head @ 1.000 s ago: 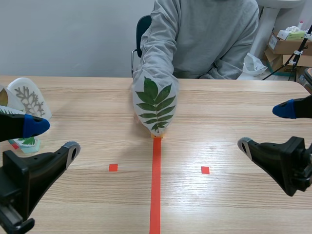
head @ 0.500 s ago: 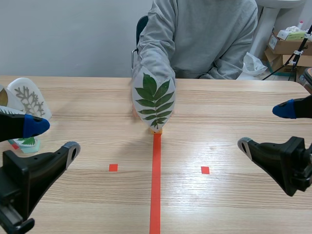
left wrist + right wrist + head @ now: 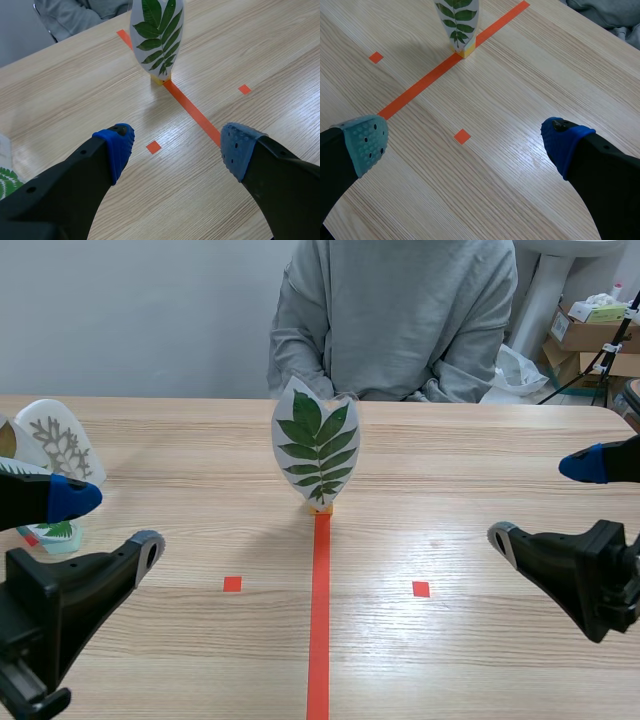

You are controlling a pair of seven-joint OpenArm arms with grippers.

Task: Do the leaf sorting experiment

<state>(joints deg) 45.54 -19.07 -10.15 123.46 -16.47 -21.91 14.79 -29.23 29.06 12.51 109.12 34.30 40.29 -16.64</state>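
Person has let go: leaf card stands upright alone on the tape. Left pincer and right pincer are open and empty. Looks like sorting starts here; you'd reach in and grip it.

The left gripper hangs partly open over the desk, blue pads apart. Ahead, a leaf card stands upright in a yellow base on the orange tape line.
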